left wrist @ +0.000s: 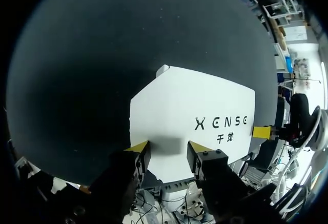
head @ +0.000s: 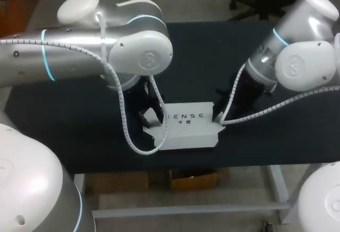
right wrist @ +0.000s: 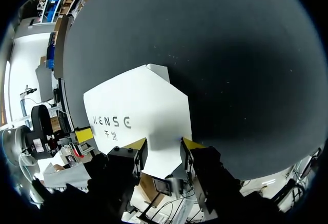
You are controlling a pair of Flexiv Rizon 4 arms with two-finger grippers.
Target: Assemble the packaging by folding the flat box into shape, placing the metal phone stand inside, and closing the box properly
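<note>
White cardboard box (head: 188, 128) lies flat on the black counter (head: 79, 120), printed face up, with small flaps sticking out at both of its ends. At the box's left end, the left fingers (left wrist: 146, 151) stand spread apart, their yellow tips astride that end's edge; the cardboard shows in the gap between them, and I cannot tell whether either tip presses on it. At the box's right end, the right fingers (right wrist: 143, 146) are likewise parted, one tip to each side of the edge there. Each wrist view shows one yellow tip of the other arm at the box's far end.
</note>
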